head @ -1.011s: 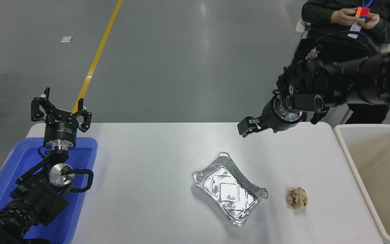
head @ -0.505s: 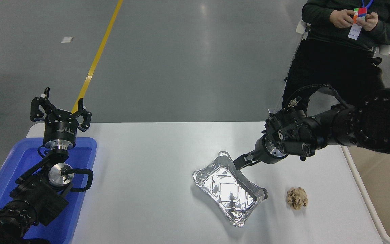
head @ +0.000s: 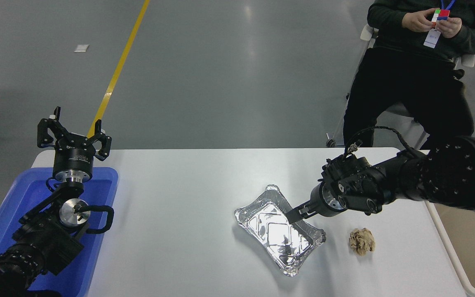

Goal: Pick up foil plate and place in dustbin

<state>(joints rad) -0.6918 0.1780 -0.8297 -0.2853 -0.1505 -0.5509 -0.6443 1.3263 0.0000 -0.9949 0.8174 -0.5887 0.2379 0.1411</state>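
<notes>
So I have the right gripper (head: 294,215) low at the foil plate's (head: 279,229) right rim, centre-right of frame, fingers straddling it but not visibly clamped, so lifting and carrying to the dustbin (head: 447,247) at lower right remain.

Around the foil plate (head: 279,229) you have bare table (head: 179,206) on its left and far sides. Only the paper ball (head: 362,241) sits near its right, before the dustbin (head: 447,243).
</notes>
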